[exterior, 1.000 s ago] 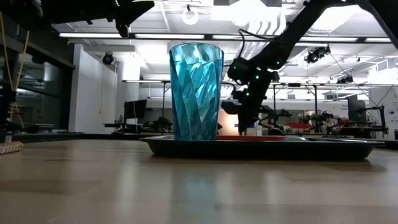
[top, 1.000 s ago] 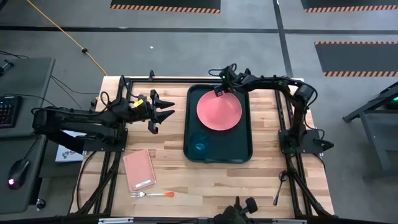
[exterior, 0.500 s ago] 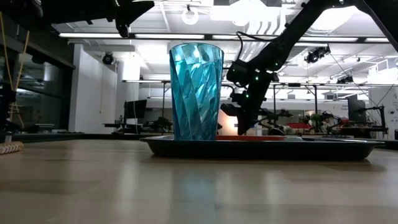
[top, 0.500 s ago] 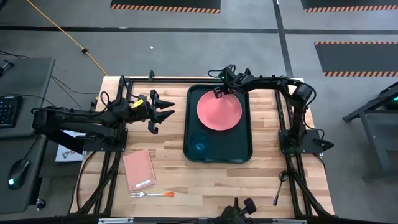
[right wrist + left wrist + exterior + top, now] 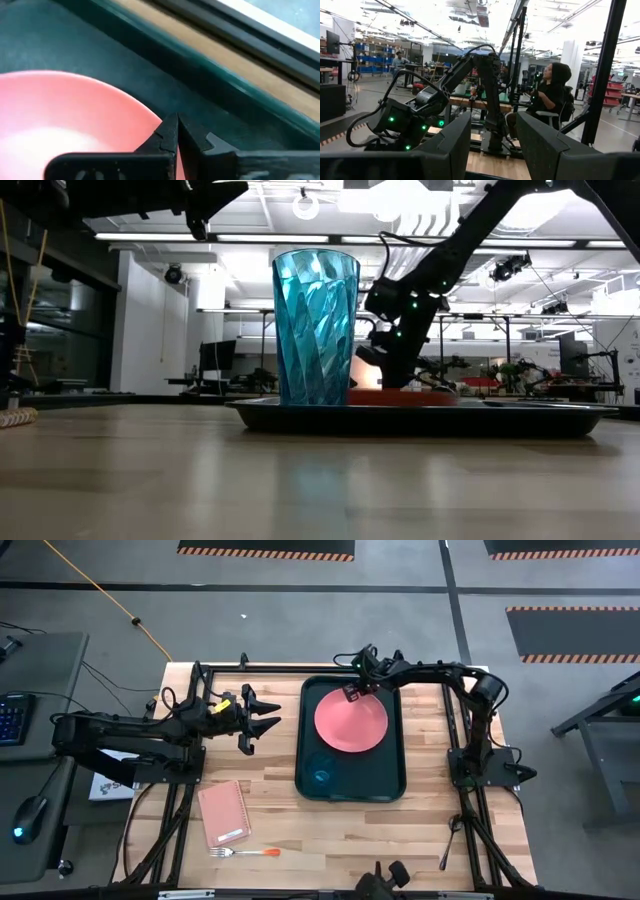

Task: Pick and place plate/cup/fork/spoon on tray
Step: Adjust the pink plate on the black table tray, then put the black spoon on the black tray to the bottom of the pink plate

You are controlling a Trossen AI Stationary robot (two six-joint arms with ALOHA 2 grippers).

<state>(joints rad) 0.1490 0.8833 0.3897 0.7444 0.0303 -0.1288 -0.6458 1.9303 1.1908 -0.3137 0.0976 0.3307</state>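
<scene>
Currently the right gripper (image 5: 352, 692) sits at the far rim of the plate (image 5: 350, 721), fingers pressed fully together with nothing pinched between them; in the right wrist view the closed tips (image 5: 172, 131) lie right over the plate's edge, though contact there is not clear. The plate sits slightly tipped in the far half of the tray (image 5: 394, 755), close to the tray's far rim, with a strip of bare tray floor showing past it and on both sides. The cup (image 5: 320, 769) stands upright in the near-left corner of the tray, just beside the plate but apart from it; the tray's near-right part is bare. The left gripper (image 5: 262, 720) hangs well left of the tray, above bare wood, fingers spread and holding nothing. Left of the tray there is open board; the pink notebook (image 5: 223, 813) lies near the front-left, and the fork (image 5: 245, 852) lies just beyond it at the front edge, well apart from the tray. Plate: round, plain salmon pink, matte. Cup: translucent teal, faceted walls, taller than wide (image 5: 314, 328). Fork: silver tines, orange handle. Tray: dark green-black, rounded corners, raised rim. A seated person (image 5: 547, 97) shows in the room beyond the table.
</scene>
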